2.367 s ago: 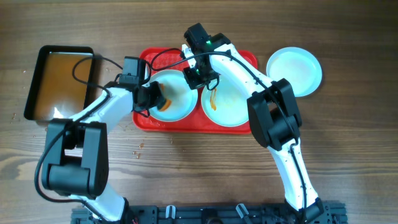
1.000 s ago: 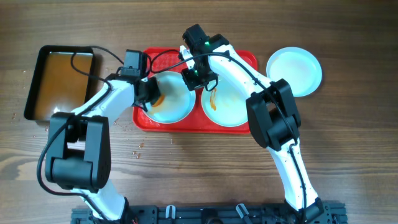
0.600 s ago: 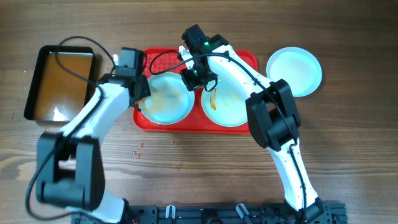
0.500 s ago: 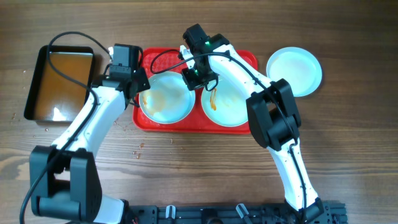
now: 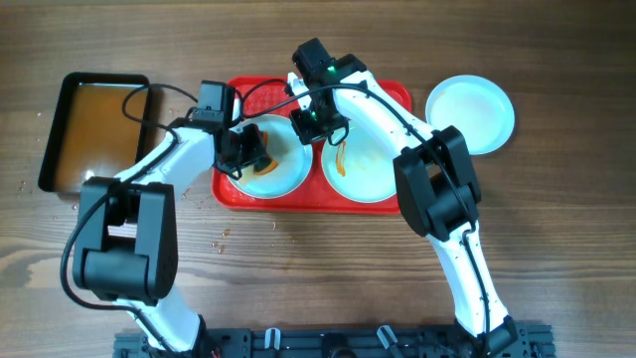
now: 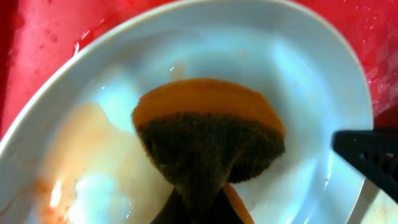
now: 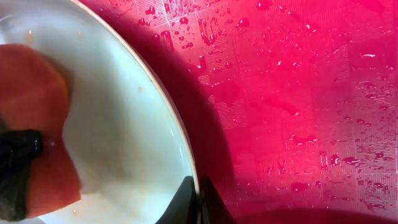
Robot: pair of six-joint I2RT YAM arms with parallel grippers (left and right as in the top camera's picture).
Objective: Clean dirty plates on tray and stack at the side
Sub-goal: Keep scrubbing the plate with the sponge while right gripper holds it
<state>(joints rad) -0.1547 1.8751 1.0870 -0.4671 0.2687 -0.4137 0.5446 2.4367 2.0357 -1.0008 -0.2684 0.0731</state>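
Observation:
Two plates lie on the red tray (image 5: 396, 94). My left gripper (image 5: 250, 155) is shut on an orange sponge (image 5: 264, 163) with a dark scouring face (image 6: 208, 140), pressed onto the middle of the left plate (image 5: 286, 171). A pale orange sauce smear (image 6: 87, 143) covers that plate's left part. At this plate's far right edge my right gripper (image 5: 316, 127) is shut on the rim (image 7: 186, 168). The right plate (image 5: 370, 167) carries an orange-brown smear near its left side. A third plate (image 5: 470, 114) sits on the table to the right of the tray.
A black tray of brownish water (image 5: 94, 129) stands on the wooden table left of the red tray. The red tray's surface is wet with droplets (image 7: 298, 93). A few crumbs lie on the wood in front of the tray's left corner (image 5: 221, 237).
My left gripper swung out past the plate's left edge, then came back to the plate's middle with the sponge. The right arm has stayed put on the rim.

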